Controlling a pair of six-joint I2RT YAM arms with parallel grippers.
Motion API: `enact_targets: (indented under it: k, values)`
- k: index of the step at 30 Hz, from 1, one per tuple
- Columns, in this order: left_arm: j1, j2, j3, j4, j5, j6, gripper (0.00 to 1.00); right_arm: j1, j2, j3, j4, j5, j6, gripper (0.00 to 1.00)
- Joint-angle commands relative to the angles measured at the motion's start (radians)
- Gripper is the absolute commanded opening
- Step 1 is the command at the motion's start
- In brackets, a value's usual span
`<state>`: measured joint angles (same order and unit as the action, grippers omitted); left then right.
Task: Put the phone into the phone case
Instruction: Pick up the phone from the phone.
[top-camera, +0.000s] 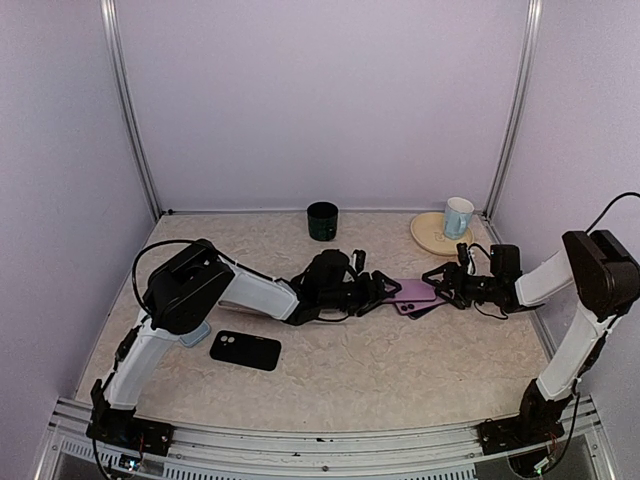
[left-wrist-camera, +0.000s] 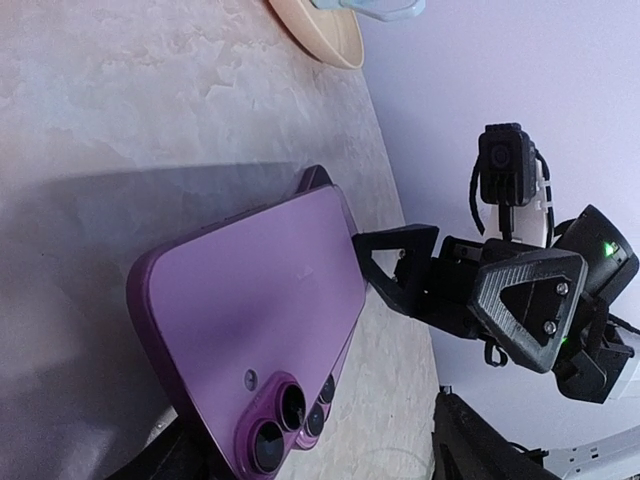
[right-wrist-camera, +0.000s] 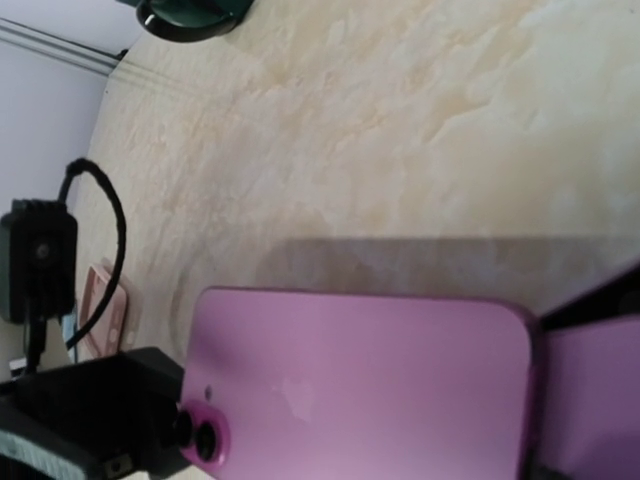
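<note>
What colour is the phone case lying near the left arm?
Black phone case; clearest in the top external view.

No legible words, numbers or brand names in any view. Only sign: faint pale logo mark (right-wrist-camera: 295, 393) on back of purple phone (right-wrist-camera: 400, 360), at 6 o'clock in right wrist view, too blurred to make out its shape.

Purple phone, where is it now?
In the top view, the purple phone is right of centre on the table, between the left gripper and the right gripper.
</note>
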<state>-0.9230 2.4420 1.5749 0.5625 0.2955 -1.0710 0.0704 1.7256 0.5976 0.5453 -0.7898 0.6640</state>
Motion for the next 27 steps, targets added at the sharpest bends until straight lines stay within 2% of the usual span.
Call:
enact_targets:
  k: [1, 11, 20, 27]
  values:
    - [0.011, 0.023, -0.012, 0.081, 0.006, -0.005, 0.68, 0.012, -0.02, -0.003, -0.011, -0.003, -0.019, 0.91]
    - [0.018, 0.05, -0.015, 0.106, 0.017, -0.009, 0.43, 0.012, -0.015, 0.0, -0.013, -0.003, -0.021, 0.91]
    - [0.02, 0.06, -0.024, 0.122, 0.021, -0.007, 0.14, 0.012, -0.029, 0.005, -0.024, -0.002, -0.024, 0.91]
    - [0.021, 0.051, -0.036, 0.157, 0.037, 0.015, 0.01, 0.012, -0.03, 0.007, -0.031, -0.002, -0.032, 0.91]
